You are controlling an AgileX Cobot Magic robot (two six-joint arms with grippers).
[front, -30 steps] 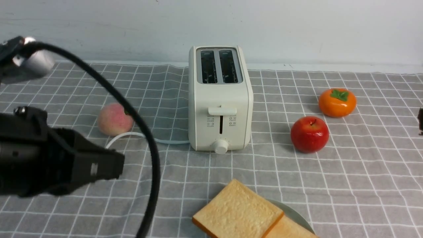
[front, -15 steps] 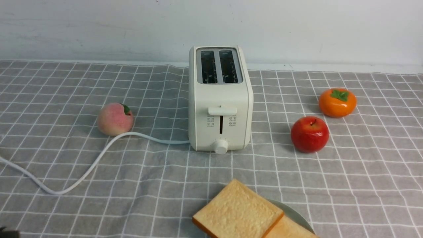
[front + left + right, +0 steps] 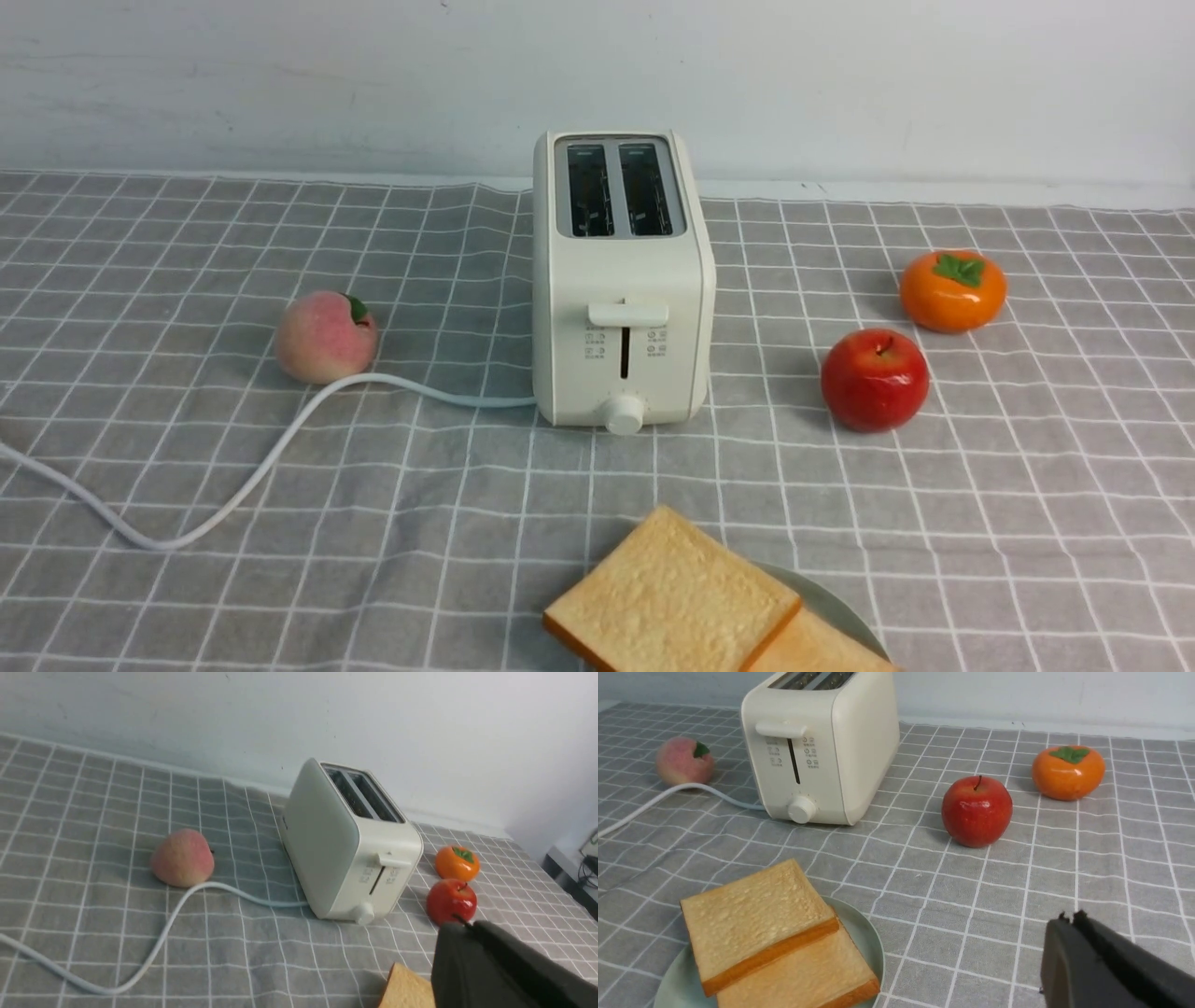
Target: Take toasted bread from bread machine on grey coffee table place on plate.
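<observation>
Two slices of toasted bread (image 3: pixel 672 597) lie overlapping on the mint-green plate (image 3: pixel 840 611) at the front edge; they also show in the right wrist view (image 3: pixel 756 919) on the plate (image 3: pixel 866 942). The cream bread machine (image 3: pixel 621 289) stands mid-table with both slots empty and its lever up. Neither gripper shows in the front view. My left gripper (image 3: pixel 467 926) is shut and empty, held above the table near the toast corner (image 3: pixel 404 991). My right gripper (image 3: pixel 1069 917) is shut and empty, to the right of the plate.
On the grey coffee table (image 3: pixel 1027 523) a peach (image 3: pixel 325 336) lies left of the toaster, with the white power cord (image 3: pixel 252 467) trailing to the front left. A red apple (image 3: pixel 875 378) and an orange persimmon (image 3: pixel 952 289) sit to the right.
The left arm with its black cable has pulled back out of the front view, uncovering the cord. The toast, plate and toaster have not moved.
</observation>
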